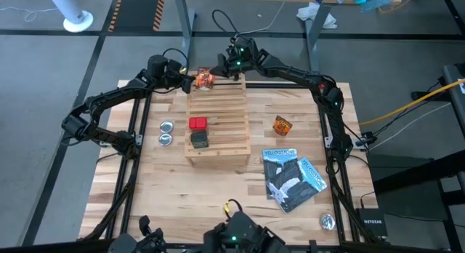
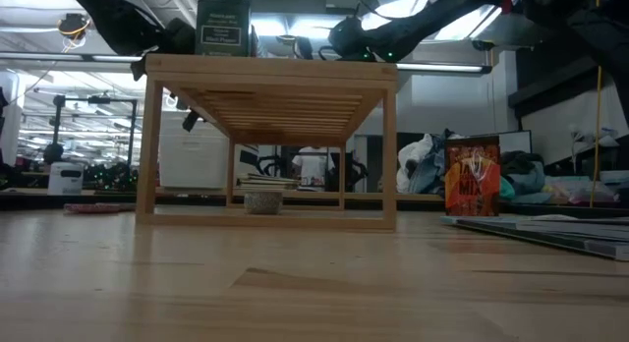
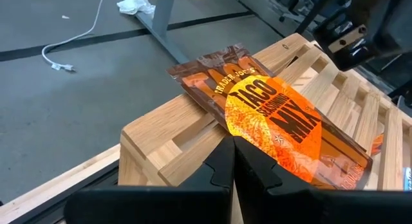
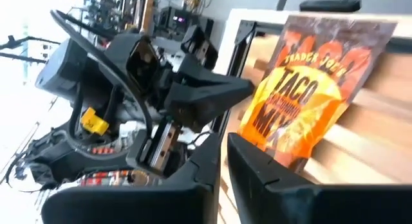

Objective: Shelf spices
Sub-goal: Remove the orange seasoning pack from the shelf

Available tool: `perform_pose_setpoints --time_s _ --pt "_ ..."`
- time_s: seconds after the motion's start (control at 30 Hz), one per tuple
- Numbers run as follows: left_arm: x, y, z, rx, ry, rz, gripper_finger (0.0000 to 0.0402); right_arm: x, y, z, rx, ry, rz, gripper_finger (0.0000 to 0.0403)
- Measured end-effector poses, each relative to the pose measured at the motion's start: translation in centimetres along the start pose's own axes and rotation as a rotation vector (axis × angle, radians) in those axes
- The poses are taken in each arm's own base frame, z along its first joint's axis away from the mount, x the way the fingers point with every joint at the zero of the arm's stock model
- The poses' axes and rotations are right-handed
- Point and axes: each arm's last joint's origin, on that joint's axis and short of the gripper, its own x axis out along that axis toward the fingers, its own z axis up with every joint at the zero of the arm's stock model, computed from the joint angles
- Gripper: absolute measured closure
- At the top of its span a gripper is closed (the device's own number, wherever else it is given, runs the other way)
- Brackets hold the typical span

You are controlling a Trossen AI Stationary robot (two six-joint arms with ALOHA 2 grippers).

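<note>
The shelf [image 1: 218, 126] stands mid-table, with a red box [image 1: 197, 123] and a dark grey box [image 1: 199, 139] resting flat on its slats. An orange taco-mix packet [image 3: 277, 114] hangs over the shelf's far left corner, with my left gripper [image 3: 233, 153] shut on it. My right gripper [image 4: 225, 156] hovers at the shelf's far edge, just right of the packet, shut and holding nothing. Another orange packet [image 1: 282, 126] stands on the tabletop to the right of the shelf. My left gripper pinches the packet's long side edge [image 3: 239, 135], about midway along it, between its two fingers. The fingers come from the table's left, slanting a little downward, and lie across the packet. The packet sits tilted, label up, over the shelf's corner; whether its lower end touches the slats I cannot tell.
Two silver tins [image 1: 166, 133] lie left of the shelf and a third [image 1: 328, 221] near the front right corner. Blue-and-black booklets [image 1: 290, 177] lie to the front right. Bare tabletop stretches in front of the shelf.
</note>
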Motion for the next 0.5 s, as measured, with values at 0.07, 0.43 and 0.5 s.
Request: perform_pose_setpoints --time_s 0.07,0.43,0.5 --pt "0.0 0.0 0.0 0.000 -0.001 0.000 0.0401 -0.2 -0.2 0.1 0.012 0.006 -0.012 0.0370" --pt "0.0 0.0 0.1 -0.001 -0.002 -0.001 0.0401 -1.2 -1.5 0.9 0.026 -0.008 -0.103 0.0370" --pt "0.0 0.0 0.1 -0.001 -0.003 -0.001 0.0401 -1.4 -1.7 1.1 0.029 -0.026 -0.112 0.0370"
